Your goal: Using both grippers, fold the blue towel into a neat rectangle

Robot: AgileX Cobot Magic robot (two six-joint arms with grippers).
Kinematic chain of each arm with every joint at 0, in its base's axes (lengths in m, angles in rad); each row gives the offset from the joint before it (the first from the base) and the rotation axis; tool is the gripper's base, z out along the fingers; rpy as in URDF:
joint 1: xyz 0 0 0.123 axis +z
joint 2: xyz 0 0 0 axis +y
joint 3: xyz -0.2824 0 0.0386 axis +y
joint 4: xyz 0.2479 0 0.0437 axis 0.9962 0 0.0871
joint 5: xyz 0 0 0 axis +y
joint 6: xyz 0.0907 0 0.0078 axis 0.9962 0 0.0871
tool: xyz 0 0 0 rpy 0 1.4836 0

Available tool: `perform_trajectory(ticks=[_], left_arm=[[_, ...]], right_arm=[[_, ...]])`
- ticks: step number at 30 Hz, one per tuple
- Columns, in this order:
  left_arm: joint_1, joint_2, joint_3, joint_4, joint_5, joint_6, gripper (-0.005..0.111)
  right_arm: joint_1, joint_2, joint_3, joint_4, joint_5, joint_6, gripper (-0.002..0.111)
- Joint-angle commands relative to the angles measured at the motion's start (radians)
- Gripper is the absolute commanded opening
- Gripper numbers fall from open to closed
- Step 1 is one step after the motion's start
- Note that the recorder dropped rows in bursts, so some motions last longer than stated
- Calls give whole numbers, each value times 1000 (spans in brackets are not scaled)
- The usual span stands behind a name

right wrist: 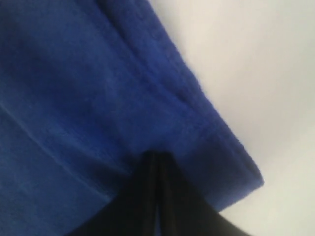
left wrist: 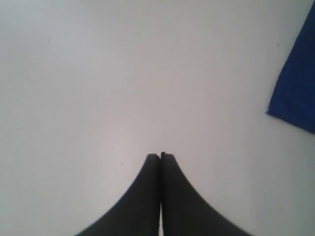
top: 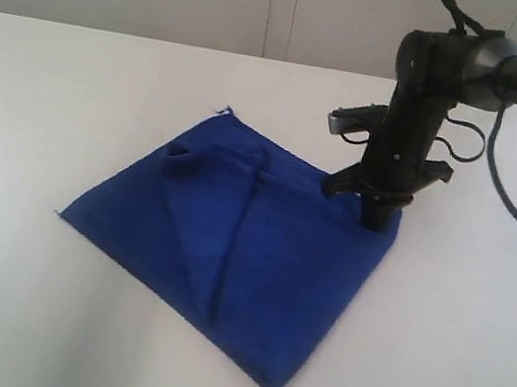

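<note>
The blue towel (top: 258,254) lies on the white table (top: 42,115), partly folded, with a diagonal crease and a small pucker near its far left. My right gripper (top: 373,224) points straight down onto the towel's far right corner. In the right wrist view, its shut jaws (right wrist: 156,155) press their tips against the towel (right wrist: 98,88) just inside the hemmed edge; no cloth shows between them. My left gripper (left wrist: 161,155) is shut over bare table, with a towel corner (left wrist: 298,88) off to one side. The left arm is out of the exterior view.
The right arm (top: 491,69) reaches in from the upper right with a black cable (top: 512,203) looping below it. A pale wall (top: 272,5) runs behind the table's far edge.
</note>
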Motion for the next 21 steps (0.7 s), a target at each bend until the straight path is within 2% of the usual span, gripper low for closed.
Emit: perform_trajectory(ticks=[1,2,7,9,14,17,21], left_arm=[[0,-8,0,-2,12,-8,0],[0,-8,0,-2,12,-8,0],[0,-8,0,-2,12,-8,0],[0,-8,0,-2,12,-8,0],[0,-8,0,-2,12,-8,0],[0,-8,0,-2,12,-8,0],[0,-8,0,-2,12,-8,0]], right_arm=[[-10,-117,248,-20,-43,37,0],[-10,-189,362,-20,-90,58,0],[-10,-413,637,-10,-242,98,0],[-10,-469,643,-10,-266,98,0],[-10,-498,496,87,-416,65,0],[-10,-377,329,236,-434,-73,0],[-10,-243,158,336,-437,-157,0]])
